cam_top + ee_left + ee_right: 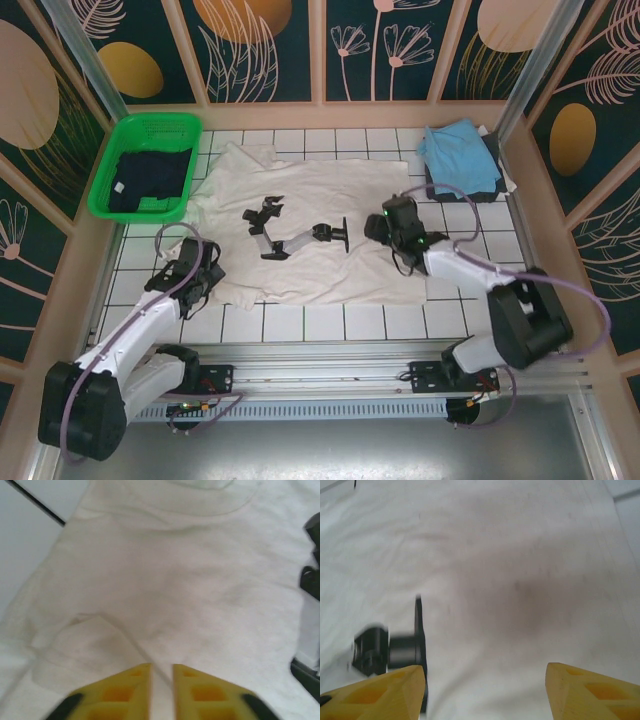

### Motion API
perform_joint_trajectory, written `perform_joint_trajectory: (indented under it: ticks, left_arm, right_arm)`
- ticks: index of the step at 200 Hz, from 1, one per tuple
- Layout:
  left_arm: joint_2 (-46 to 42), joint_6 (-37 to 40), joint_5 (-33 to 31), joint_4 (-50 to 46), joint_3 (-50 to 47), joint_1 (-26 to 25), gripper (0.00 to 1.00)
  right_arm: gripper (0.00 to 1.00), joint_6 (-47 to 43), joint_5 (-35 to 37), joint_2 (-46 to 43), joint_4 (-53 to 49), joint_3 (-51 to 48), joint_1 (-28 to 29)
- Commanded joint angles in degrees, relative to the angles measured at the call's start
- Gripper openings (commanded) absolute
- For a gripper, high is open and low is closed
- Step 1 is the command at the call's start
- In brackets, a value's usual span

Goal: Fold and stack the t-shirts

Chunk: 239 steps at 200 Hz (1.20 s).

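A large cream-white t-shirt (pixel 320 190) lies spread flat across the middle of the table. My left gripper (pixel 195 275) sits at its near left corner. In the left wrist view the yellow fingers (pixel 161 667) stand almost together, with a ridge of the cream cloth (pixel 165 580) running into the narrow gap. My right gripper (pixel 375 225) hovers over the shirt's right half, open, with bare cream cloth (pixel 520 555) between its fingertips (pixel 485 672). A light blue t-shirt (pixel 458 152) lies folded on a dark one (pixel 494 148) at the back right. A dark navy t-shirt (pixel 150 180) sits in the basket.
A green mesh basket (pixel 150 122) stands at the back left. A black-and-silver print of a jointed robot arm is on the middle of the cream shirt, just left of my right gripper (pixel 390 650) and at the right edge of the left wrist view (pixel 311 575). Wooden walls ring the table.
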Motion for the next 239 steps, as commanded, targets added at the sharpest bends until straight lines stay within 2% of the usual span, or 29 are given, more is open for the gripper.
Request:
perform_joint_trajectory:
  ticks: [1,22,46,75,114,146,174,188,206,210,215,239]
  left_arm:
    - [7.9,4.4,3.2,6.1,6.5,0.3,0.39]
    - [23.2,8.1,3.4,10.4,17.2,0.3,0.50]
    - [40.1,11.2,4.7,12.7,32.4,0.3,0.55]
    - [59.1,12.3,5.3,9.5,49.8,1.9,0.55]
    - [74.0,13.3,4.6,6.6,65.1,4.4,0.55]
    - [83.2,14.9,8.9,4.2,77.0,5.6,0.55]
    - [93.5,17.1,13.1,-3.7,96.4,5.9,0.56]
    - [95.3,18.3,13.8,-7.5,103.0,5.9,0.57]
    - [90.5,19.4,13.5,-7.1,101.0,5.9,0.64]
    - [89.4,19.7,13.5,-6.9,99.6,5.9,0.71]
    - [86.9,20.0,13.4,-6.6,97.2,5.8,0.74]
    - [71.4,20.2,12.6,-2.0,78.5,5.8,0.75]
  right_arm:
    - [0.65,-4.3,1.2,9.2,2.9,7.3,-2.3]
    - [0.65,-5.2,-0.1,18.7,1.0,14.7,-4.7]
    - [0.64,-5.8,-1.2,26.9,-0.9,21.9,-6.3]
    - [0.64,-6.1,-1.3,34.8,-4.4,29.3,-7.9]
    - [0.64,-6.5,-3.4,42.3,-8.3,37.9,-10.0]
    - [0.64,-7.8,-4.8,48.6,-12.7,47.3,-11.5]
    - [0.64,-8.5,-6.2,53.0,-15.7,55.8,-13.6]
    - [0.63,-8.9,-6.4,53.4,-17.8,59.1,-13.9]
    - [0.64,-9.2,-6.2,50.5,-18.8,59.7,-13.8]
    - [0.64,-9.2,-6.2,49.5,-18.7,59.2,-13.7]
    - [0.64,-9.2,-6.3,47.8,-18.5,58.2,-13.7]
    - [0.65,-9.5,-6.5,38.6,-16.1,50.4,-12.8]
